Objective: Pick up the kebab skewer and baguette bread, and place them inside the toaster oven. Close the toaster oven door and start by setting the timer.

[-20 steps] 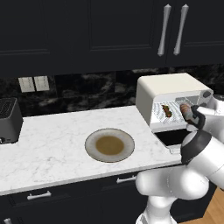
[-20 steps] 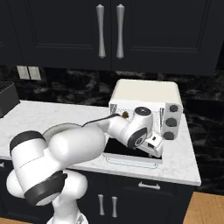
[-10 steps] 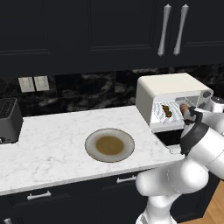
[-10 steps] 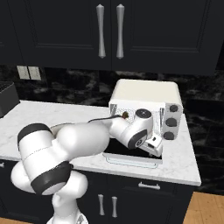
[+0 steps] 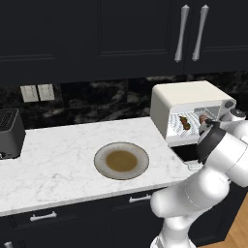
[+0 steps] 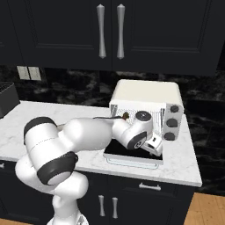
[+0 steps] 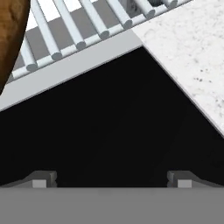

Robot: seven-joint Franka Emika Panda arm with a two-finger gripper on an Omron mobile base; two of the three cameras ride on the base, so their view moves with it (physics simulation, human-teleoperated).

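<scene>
Toaster oven: cream-white boxy countertop oven with rounded top (image 5: 186, 97), at the right end of the white marble counter (image 5: 63, 160); three dark knobs (image 6: 172, 122) down its right side in the right base view.
Toaster oven door: wide dark glass panel with pale frame (image 6: 132, 154), folded down flat in front of the oven's mouth; seen in the hand view as a broad black surface (image 7: 109, 127) with a pale edge against the wire rack (image 7: 78, 30).
Kebab skewer: small, thin, dark brown lumpy item (image 5: 184, 122), lying on the rack inside the oven, left of the arm in the left base view.
Baguette bread: orange-brown rounded loaf (image 7: 11, 30), on the rack at the upper left corner of the hand view; hidden behind the arm in the right base view.
Gripper: two small dark finger tips (image 7: 111, 179) spread wide, nothing between them, hovering over the lowered door just in front of the rack.
Plate: round grey dish with a brown centre (image 5: 121, 160), on the counter left of the oven, well apart from it.
Black slot toaster: dark box (image 5: 9, 133) at the far left of the counter.
Cabinets: dark upper doors with two silver bar handles (image 5: 192, 33) above the oven.
</scene>
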